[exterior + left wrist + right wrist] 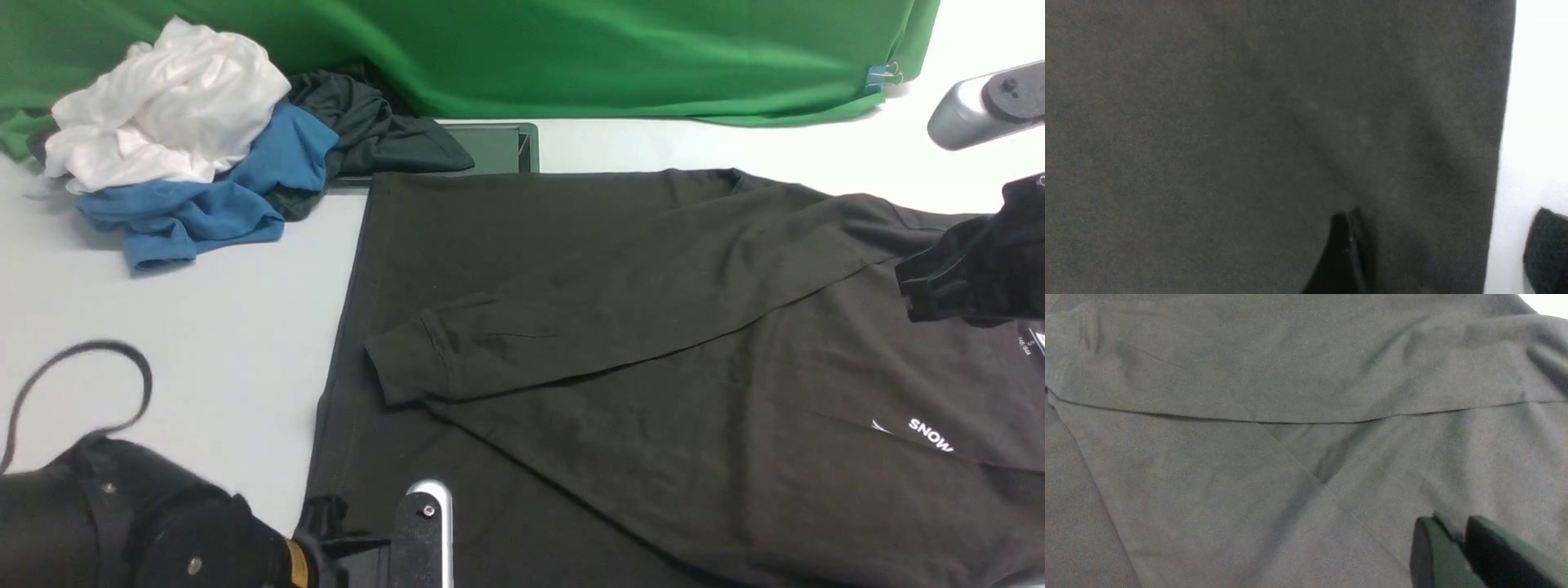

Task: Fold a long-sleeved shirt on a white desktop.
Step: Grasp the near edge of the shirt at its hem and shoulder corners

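Shirt (653, 327) edge sits between spread fingers of left gripper (1445, 214); right gripper (1450, 523) hovers above its fabric.

This is a robotics lab rigged for recording. A green cloth backdrop (571, 57), held by a clip (879, 77) at its corner, drapes along a plain white worktop (204, 327). Just in front of the cloth sits a framed cable hatch (500, 147).

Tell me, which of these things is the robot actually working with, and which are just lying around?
Part of the job:
- long-sleeved shirt
- white desktop, where it lies

Just lying about:
- white and blue clothes
- dark garment beside them
- green cloth
- cable hatch
- black cable
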Controlling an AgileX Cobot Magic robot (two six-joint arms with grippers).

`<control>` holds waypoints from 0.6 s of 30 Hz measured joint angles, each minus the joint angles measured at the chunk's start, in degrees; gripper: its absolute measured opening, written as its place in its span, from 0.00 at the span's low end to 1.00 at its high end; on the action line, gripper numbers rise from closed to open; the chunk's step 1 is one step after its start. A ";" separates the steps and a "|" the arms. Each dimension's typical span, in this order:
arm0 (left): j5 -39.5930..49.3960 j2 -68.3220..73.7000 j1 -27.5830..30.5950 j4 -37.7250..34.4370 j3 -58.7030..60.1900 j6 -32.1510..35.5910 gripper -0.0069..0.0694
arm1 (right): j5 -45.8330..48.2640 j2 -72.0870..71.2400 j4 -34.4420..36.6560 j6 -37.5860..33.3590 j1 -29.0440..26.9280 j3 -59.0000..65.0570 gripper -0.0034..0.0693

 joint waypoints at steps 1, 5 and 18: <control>0.00 0.18 0.01 0.29 0.00 -0.41 0.80 | 0.00 0.00 0.00 0.00 0.00 0.00 0.22; 1.33 0.85 -0.11 1.33 -0.33 -5.01 0.72 | 0.11 0.00 0.51 0.00 0.05 0.00 0.23; 7.93 -2.95 -0.30 18.49 -6.63 -22.35 0.13 | 4.87 -0.98 -0.50 1.73 0.05 0.00 0.26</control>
